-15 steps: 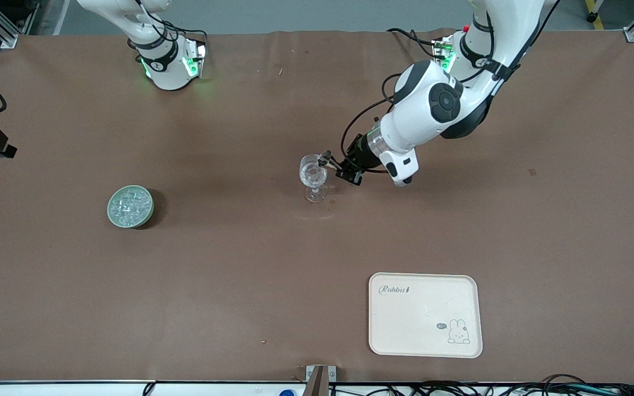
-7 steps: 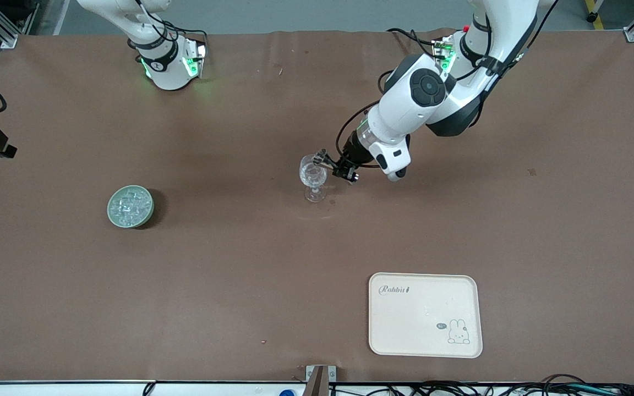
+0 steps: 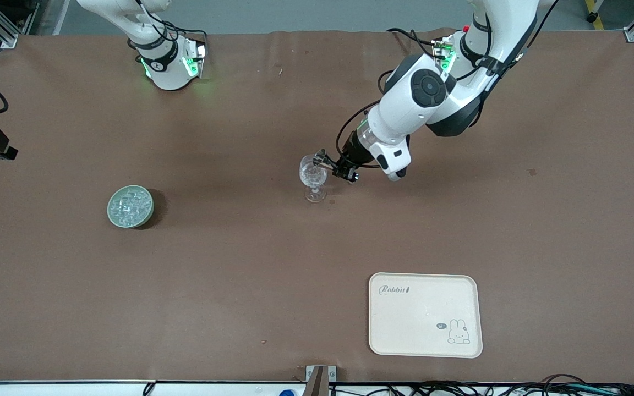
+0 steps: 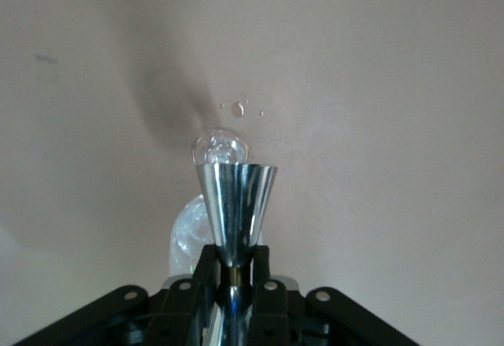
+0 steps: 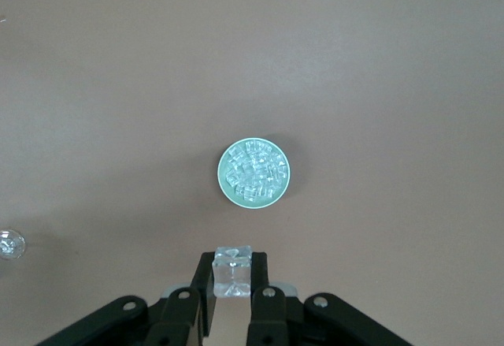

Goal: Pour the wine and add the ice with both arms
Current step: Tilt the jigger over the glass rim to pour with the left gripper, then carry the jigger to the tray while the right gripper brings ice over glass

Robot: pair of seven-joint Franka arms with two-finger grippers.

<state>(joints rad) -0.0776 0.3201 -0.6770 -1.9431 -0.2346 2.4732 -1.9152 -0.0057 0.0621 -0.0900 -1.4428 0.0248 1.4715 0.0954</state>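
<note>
Left arm's elbow swung baseward; left end effector (image 3: 323,159) clamped on steel jigger (image 4: 235,204) over glass (image 3: 313,177); right end effector (image 5: 233,283) pinching ice cube (image 5: 233,269).

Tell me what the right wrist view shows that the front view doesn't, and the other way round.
Only the right wrist view shows the right gripper, shut on a single ice cube above the table. Only the front view shows the left gripper, holding a metal jigger at the rim of the wine glass, and the cream tray nearer the camera. Both show the green dish filled with ice cubes, the glass, and the brown table.
</note>
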